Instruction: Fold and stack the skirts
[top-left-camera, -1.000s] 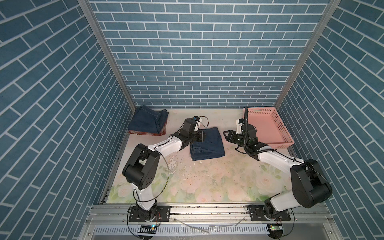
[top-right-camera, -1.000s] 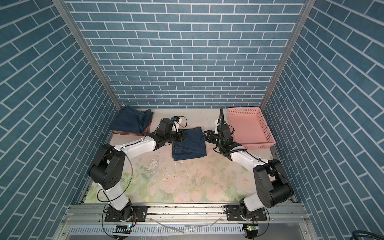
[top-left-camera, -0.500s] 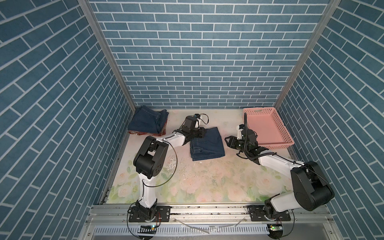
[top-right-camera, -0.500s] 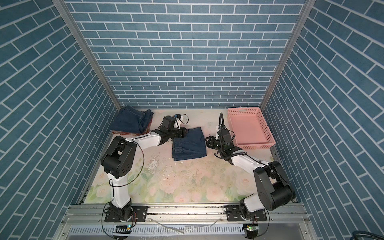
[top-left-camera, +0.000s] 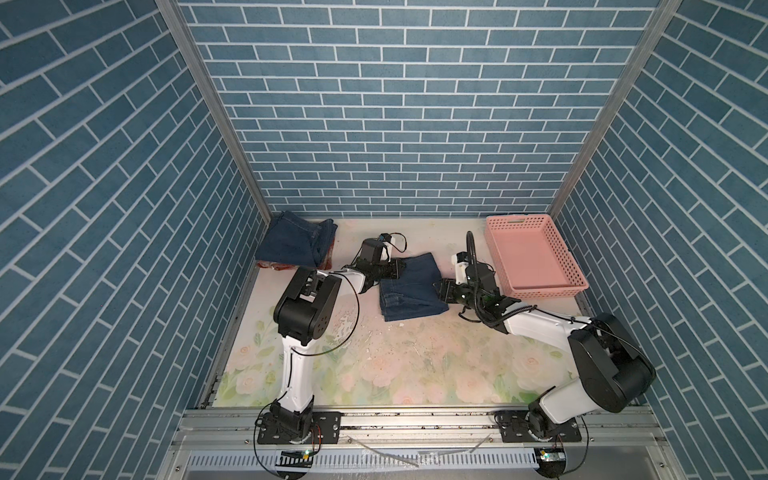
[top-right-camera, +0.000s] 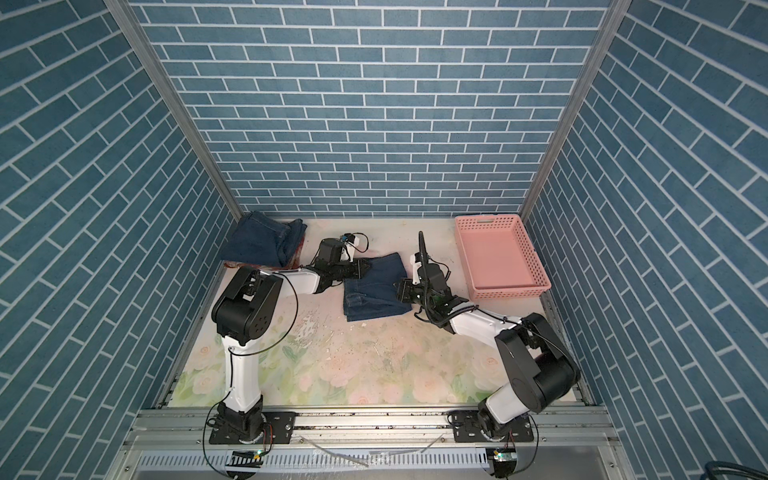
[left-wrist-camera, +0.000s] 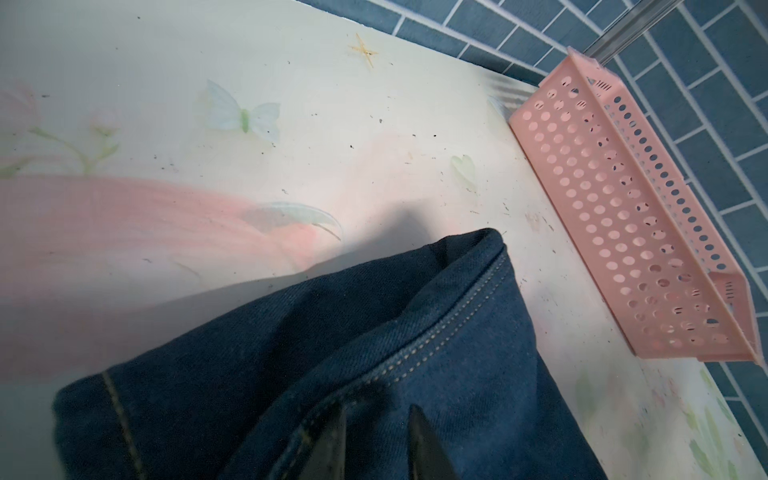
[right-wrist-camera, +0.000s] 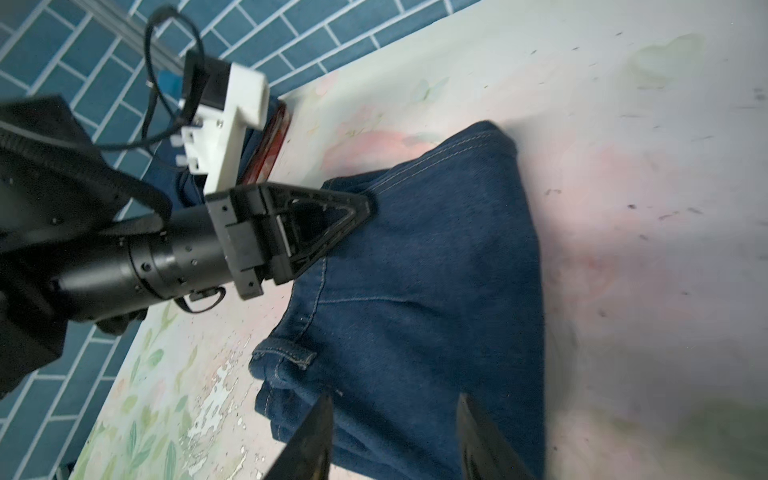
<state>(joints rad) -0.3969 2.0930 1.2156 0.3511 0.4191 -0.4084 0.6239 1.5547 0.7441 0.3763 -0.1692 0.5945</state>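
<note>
1. The folded denim skirt lies on the floral table. It is soft and thick (likely to sag).
2. The left gripper stands slightly open at its stitched hem.
3. The right gripper straddles the opposite edge, a sensible second hold; whether it grips is unclear.

Left arm: reaching low, inward; left gripper lying level, fingers standing narrowly apart. Right arm: stretching low, inward; right gripper facing it, fingers standing widely apart.

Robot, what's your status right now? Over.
Left gripper at denim skirt corner, grip unclear. Right gripper open over its other side. Skirt folded, not yet on stack. Nothing in the way; basket aside.
</note>
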